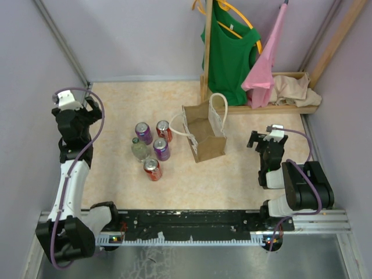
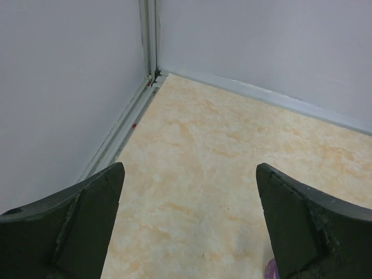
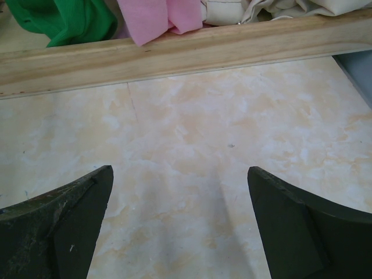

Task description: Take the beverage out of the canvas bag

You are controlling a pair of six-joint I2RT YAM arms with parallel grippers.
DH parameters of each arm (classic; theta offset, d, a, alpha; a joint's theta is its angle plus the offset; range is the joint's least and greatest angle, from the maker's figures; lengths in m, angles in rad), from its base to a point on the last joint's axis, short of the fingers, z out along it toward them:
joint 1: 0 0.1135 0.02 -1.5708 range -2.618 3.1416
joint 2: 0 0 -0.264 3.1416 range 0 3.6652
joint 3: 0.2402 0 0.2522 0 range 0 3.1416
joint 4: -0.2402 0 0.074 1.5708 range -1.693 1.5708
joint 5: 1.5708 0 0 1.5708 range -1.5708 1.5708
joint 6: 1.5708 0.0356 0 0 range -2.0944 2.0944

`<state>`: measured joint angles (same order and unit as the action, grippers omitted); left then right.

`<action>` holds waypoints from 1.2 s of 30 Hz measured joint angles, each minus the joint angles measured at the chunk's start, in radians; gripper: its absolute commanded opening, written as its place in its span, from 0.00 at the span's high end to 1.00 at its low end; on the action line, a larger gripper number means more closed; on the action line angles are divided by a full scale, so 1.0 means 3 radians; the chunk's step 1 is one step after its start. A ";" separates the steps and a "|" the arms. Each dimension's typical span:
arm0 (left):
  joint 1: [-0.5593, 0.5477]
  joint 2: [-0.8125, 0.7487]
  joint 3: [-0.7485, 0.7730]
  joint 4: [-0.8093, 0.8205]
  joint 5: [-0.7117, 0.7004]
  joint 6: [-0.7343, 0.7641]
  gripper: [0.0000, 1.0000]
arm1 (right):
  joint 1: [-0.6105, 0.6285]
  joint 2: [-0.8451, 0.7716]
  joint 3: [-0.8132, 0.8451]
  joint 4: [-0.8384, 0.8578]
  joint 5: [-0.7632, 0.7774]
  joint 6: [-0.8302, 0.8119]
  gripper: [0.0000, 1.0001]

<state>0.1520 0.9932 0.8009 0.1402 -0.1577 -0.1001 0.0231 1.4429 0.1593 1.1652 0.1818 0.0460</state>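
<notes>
Bag (image 1: 209,148) well L of R gripper (image 1: 261,139)

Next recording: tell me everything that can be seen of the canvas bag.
The canvas bag is a small, boxy, tan-brown tote, cloth by its look, standing upright on the tabletop with its mouth open. Two cream rope loop handles: one arches up over the right side, the other droops outward left, toward a red can; contact there cannot be told. No drink can be made out inside. Only the top view shows it.
</notes>
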 measured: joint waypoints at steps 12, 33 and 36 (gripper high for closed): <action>0.0000 0.0000 -0.0069 0.0009 0.0004 -0.0001 0.00 | 0.0000 0.0000 0.0000 0.0000 -0.0001 0.0000 0.01; 0.0000 0.0000 -0.0187 0.0128 0.0000 0.0025 0.00 | 0.0000 0.0000 0.0000 0.0000 -0.0001 0.0000 0.01; 0.0000 0.0000 -0.0205 0.0136 -0.0011 0.0033 0.00 | 0.0000 0.0000 0.0000 0.0000 -0.0001 0.0000 0.01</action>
<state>0.1520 0.9932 0.7395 0.1810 -0.1612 -0.0902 0.0231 1.4429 0.1593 1.1652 0.1814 0.0460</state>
